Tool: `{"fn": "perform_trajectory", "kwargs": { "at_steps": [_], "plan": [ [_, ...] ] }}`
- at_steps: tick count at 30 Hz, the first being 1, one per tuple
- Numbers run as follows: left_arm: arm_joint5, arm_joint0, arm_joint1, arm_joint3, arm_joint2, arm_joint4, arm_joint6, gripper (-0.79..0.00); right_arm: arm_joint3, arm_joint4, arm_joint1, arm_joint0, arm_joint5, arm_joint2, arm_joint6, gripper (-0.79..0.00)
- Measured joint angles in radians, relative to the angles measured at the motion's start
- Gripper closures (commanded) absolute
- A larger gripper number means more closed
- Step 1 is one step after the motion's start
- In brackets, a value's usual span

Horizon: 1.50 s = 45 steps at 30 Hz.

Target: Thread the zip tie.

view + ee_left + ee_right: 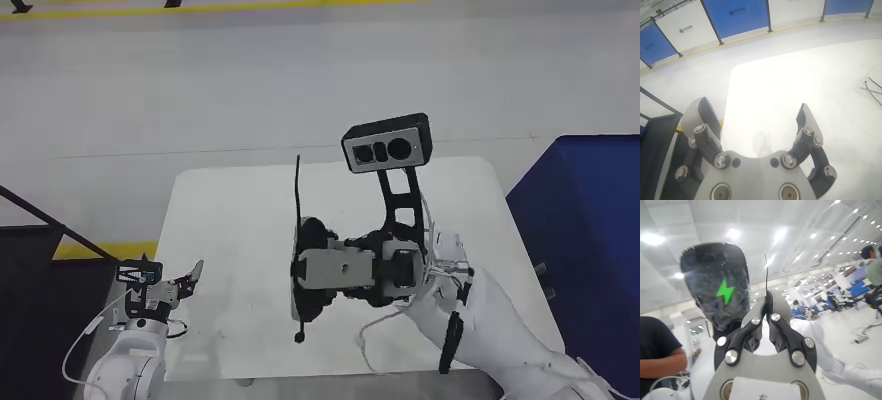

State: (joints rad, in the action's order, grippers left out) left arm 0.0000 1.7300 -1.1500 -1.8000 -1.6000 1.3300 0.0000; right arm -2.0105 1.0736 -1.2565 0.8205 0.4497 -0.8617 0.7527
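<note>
A thin black zip tie is held upright-looking across the table's middle, its head end hanging near the front. My right gripper is shut on its middle, raised above the table. In the right wrist view the tie's tail sticks out past the closed right gripper. My left gripper sits at the table's front left corner, apart from the tie. Its fingers are spread wide, so the left gripper is open with nothing between them.
The white table has rounded corners. Spare black zip ties lie on a clear sheet farther along the table from the left gripper. A blue bin stands to the right, and a dark frame to the left.
</note>
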Motion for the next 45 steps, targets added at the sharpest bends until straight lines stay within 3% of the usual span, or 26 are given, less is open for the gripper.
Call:
{"fn": "perform_trajectory", "kwargs": {
  "at_steps": [4, 10, 16, 21, 33, 37, 40, 45],
  "plan": [
    [0.0, 0.0, 0.0, 0.0, 0.0, 0.0, 0.0, -0.785, 0.004, 0.099, -0.008, 0.027, -0.035, 0.002, 0.032, 0.0],
    [0.0, 0.0, 0.0, 0.0, 0.0, 0.0, 0.0, -0.785, 0.016, 0.09, -0.025, 0.036, -0.034, 0.013, 0.035, 0.0],
    [0.0, 0.0, 0.0, 0.0, 0.0, 0.0, 0.0, -0.785, 0.017, -0.064, -0.044, -0.001, 0.048, 0.019, 0.066, 0.0],
    [0.0, 0.0, 0.0, 0.0, 0.0, 0.0, 0.0, -0.785, -0.014, -0.279, -0.059, -0.032, 0.129, 0.008, 0.036, 0.0],
    [0.0, 0.0, 0.0, 0.0, 0.0, 0.0, 0.0, -0.785, -0.038, -0.329, -0.064, -0.035, 0.122, 0.014, 0.031, 0.0],
    [0.0, 0.0, 0.0, 0.0, 0.0, 0.0, 0.0, -0.785, -0.078, -0.438, -0.062, 0.009, 0.028, -0.057, -0.147, 0.0],
    [0.0, 0.0, 0.0, 0.0, 0.0, 0.0, 0.0, -0.785, -0.137, -0.54, -0.053, 0.053, -0.156, -0.11, -0.267, 0.0],
    [0.0, 0.0, 0.0, 0.0, 0.0, 0.0, 0.0, -0.785, -0.258, -0.544, -0.043, 0.155, -0.418, -0.156, -0.386, 0.0]
  ]
}}
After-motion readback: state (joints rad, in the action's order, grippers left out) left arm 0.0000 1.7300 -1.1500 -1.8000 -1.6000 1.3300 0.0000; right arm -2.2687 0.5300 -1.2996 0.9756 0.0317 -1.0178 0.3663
